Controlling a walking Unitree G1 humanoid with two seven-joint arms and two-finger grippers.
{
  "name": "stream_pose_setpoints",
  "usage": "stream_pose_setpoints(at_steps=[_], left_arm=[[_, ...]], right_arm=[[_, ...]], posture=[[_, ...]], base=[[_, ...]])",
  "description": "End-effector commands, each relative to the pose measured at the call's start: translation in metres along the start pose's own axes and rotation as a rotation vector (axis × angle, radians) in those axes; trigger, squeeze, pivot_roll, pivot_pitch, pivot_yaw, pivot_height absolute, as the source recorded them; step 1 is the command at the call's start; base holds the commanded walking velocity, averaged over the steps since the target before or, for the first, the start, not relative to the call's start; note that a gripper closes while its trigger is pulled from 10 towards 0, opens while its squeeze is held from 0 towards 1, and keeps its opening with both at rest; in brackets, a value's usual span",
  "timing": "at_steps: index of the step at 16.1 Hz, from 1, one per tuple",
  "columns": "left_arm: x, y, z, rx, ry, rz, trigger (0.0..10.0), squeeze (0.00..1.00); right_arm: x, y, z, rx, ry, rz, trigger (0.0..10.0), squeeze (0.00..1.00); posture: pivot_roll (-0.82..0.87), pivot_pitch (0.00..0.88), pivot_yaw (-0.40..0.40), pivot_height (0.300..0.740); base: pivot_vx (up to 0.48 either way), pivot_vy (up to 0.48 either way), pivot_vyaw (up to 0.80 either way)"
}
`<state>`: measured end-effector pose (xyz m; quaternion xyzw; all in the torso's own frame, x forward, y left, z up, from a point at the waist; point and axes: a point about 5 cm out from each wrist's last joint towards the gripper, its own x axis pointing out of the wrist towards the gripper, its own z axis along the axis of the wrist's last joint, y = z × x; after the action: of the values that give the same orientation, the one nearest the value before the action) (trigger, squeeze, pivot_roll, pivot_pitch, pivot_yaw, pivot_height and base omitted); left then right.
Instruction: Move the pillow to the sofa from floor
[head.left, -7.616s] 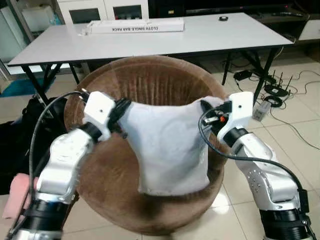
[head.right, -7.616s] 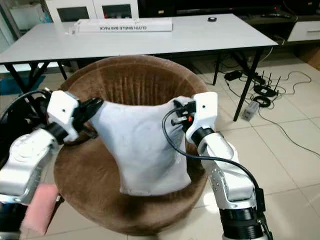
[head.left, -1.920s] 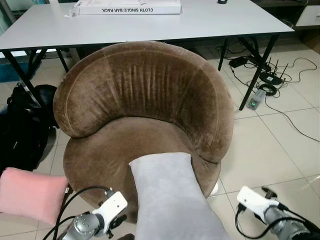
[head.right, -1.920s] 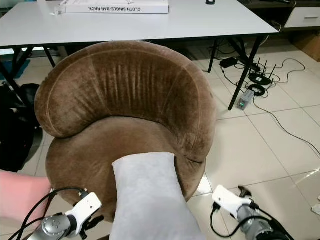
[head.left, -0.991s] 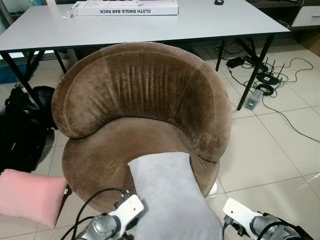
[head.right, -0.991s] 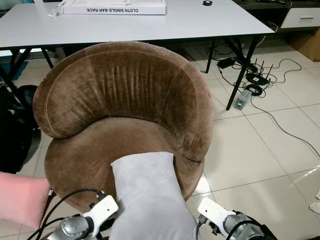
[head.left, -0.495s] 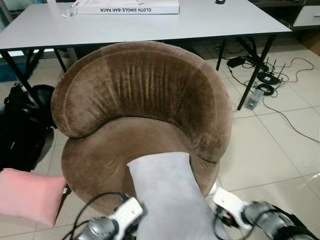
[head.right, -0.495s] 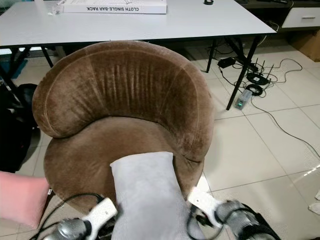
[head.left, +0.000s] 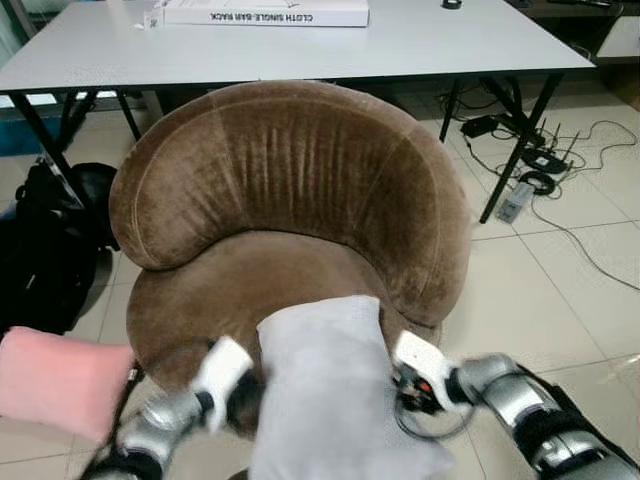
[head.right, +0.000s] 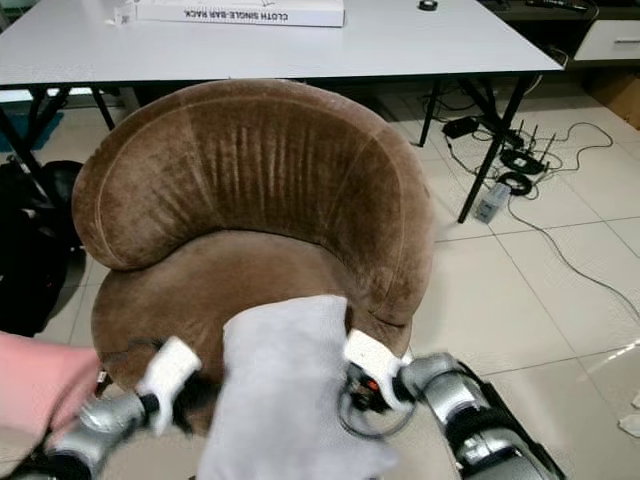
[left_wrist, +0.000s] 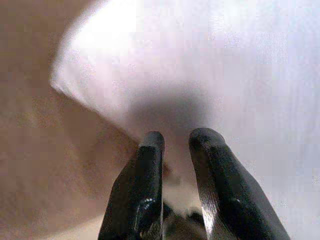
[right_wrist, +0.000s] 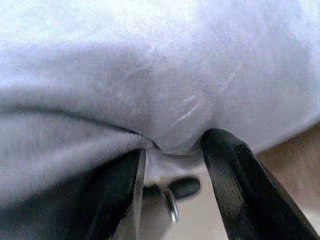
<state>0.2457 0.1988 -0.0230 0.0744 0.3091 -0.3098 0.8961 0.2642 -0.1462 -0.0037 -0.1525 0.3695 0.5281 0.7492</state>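
Observation:
A grey pillow (head.left: 325, 390) leans against the front edge of the round brown sofa chair (head.left: 290, 180), its top end lying on the seat. My left gripper (head.left: 245, 385) presses into the pillow's left side and my right gripper (head.left: 400, 375) into its right side. In the left wrist view the two black fingers (left_wrist: 147, 165) sit close together over the pillow's edge. In the right wrist view the fingers (right_wrist: 225, 165) stand wider, with a bulging fold of pillow (right_wrist: 170, 100) between them. The pillow's lower end is hidden at the bottom of the view.
A pink pillow (head.left: 55, 380) lies on the floor at the left of the chair. A black bag (head.left: 40, 260) sits further left. Behind the chair stands a white table (head.left: 400, 45) with a long box (head.left: 265, 13). Cables and a power strip (head.left: 515, 200) lie on the tiles at the right.
Both grippers have moved down toward the bottom of the view and closed in on the pillow's two sides. The pillow has come down from being held up in the air between the grippers to the front of the seat.

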Motion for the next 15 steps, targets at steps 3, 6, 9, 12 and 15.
stream_pose_setpoints(at_steps=[3, 6, 9, 12, 15], left_arm=[[-0.003, 0.014, 0.017, -0.003, -0.069, 0.048, 10.0, 0.0], [-0.01, 0.032, 0.033, -0.027, -0.14, 0.164, 10.0, 0.0], [-0.025, 0.059, 0.055, -0.027, -0.255, 0.331, 10.0, 0.0], [-0.018, 0.045, 0.045, 0.007, -0.197, 0.242, 10.0, 0.0], [-0.009, 0.033, 0.038, -0.019, -0.183, 0.225, 10.0, 0.0]], right_arm=[[0.006, -0.001, 0.052, -0.042, -0.168, 0.058, 10.0, 0.0], [0.014, 0.003, 0.113, -0.11, -0.372, 0.014, 10.0, 0.0], [0.002, -0.019, 0.18, 0.152, -0.703, -0.313, 10.0, 0.0], [0.005, -0.023, 0.144, 0.085, -0.574, -0.37, 10.0, 0.0], [-0.008, -0.04, 0.112, 0.138, -0.524, -0.558, 10.0, 0.0]], posture=[[-0.01, 0.035, -0.014, 0.74], [-0.02, 0.03, -0.015, 0.74], [-0.01, 0.032, -0.015, 0.74], [-0.01, 0.032, -0.015, 0.74], [-0.01, 0.032, -0.015, 0.74]], base=[[0.0, 0.0, 0.0], [0.0, 0.0, 0.0], [0.0, 0.0, 0.0], [0.0, 0.0, 0.0], [0.0, 0.0, 0.0]])
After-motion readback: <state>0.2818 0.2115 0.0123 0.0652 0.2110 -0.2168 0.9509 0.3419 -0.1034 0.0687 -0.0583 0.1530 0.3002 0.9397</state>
